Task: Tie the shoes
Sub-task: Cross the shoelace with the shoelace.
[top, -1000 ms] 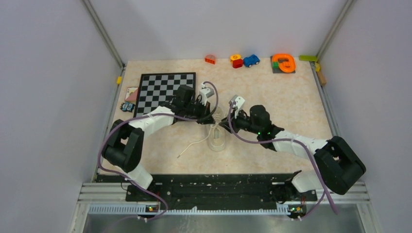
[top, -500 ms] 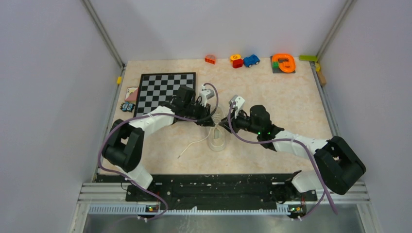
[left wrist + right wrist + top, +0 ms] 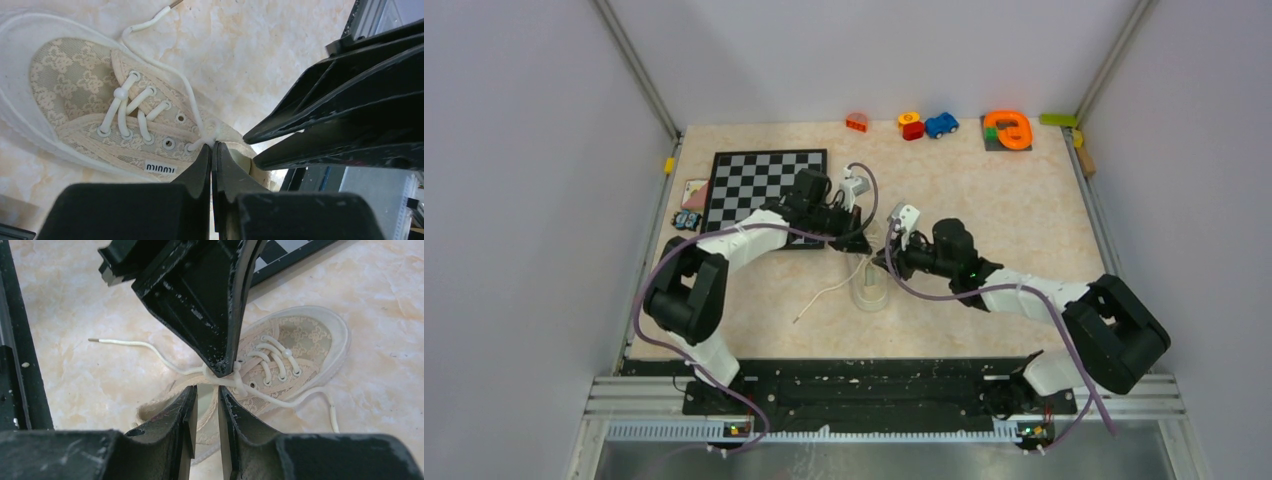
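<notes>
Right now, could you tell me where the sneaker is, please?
In the top view the sneaker lies mid-table, just on the near side of the left gripper and right gripper, off the near right corner of the chessboard.

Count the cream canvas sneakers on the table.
1. The cream low-top canvas sneaker lies mid-table, off the near right corner of the black-and-white chessboard. No second shows in any view; none looks hidden.

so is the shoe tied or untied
Untied: both lace ends lie loose on the table beside the sneaker; no bow, only a crossing at the shut left claw.
</notes>
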Controlling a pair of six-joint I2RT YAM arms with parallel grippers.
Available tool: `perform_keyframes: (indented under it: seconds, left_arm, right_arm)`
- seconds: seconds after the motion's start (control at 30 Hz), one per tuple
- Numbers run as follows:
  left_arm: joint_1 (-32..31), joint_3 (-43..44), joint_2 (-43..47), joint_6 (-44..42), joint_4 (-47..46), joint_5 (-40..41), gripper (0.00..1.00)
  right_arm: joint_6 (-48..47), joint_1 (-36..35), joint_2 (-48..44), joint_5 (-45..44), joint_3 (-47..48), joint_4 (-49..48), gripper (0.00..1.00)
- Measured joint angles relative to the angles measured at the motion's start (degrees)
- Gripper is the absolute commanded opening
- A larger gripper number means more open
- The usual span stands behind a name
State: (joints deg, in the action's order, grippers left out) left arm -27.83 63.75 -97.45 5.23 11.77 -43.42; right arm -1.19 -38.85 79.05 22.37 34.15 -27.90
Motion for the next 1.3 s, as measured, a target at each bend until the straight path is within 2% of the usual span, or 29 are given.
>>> perform_keyframes:
  seconds: [0.5, 1.03, 1.17, 1.27, 1.3]
  left_arm:
    - [1.53, 2.60, -2.47, 3.23, 2.23, -4.11, 0.00]
    - [1.95, 3.23, -3.98, 3.69, 3.15, -6.67, 0.00]
    - [2.12, 3.34, -4.26, 3.69, 3.21, -6.71, 0.00]
    - [2.27, 3.34, -4.35, 3.69, 3.69, -6.88, 0.00]
    - [2.29, 3.34, -4.35, 3.69, 4.02, -6.86, 0.00]
  right_arm:
    - [-6.10, -3.87, 6.58, -3.56, 2.16, 0.04, 0.30]
    - [-8.55, -4.79, 8.20, -7.76, 2.60, -1.46, 0.32]
    - [-8.68, -4.92, 9.03, -8.17, 2.60, -2.60, 0.24]
    - [-8.68, -4.92, 9.51, -8.39, 2.62, -3.06, 0.10]
    - [-8.63, -4.92, 9.66, -8.59, 2.62, -3.23, 0.00]
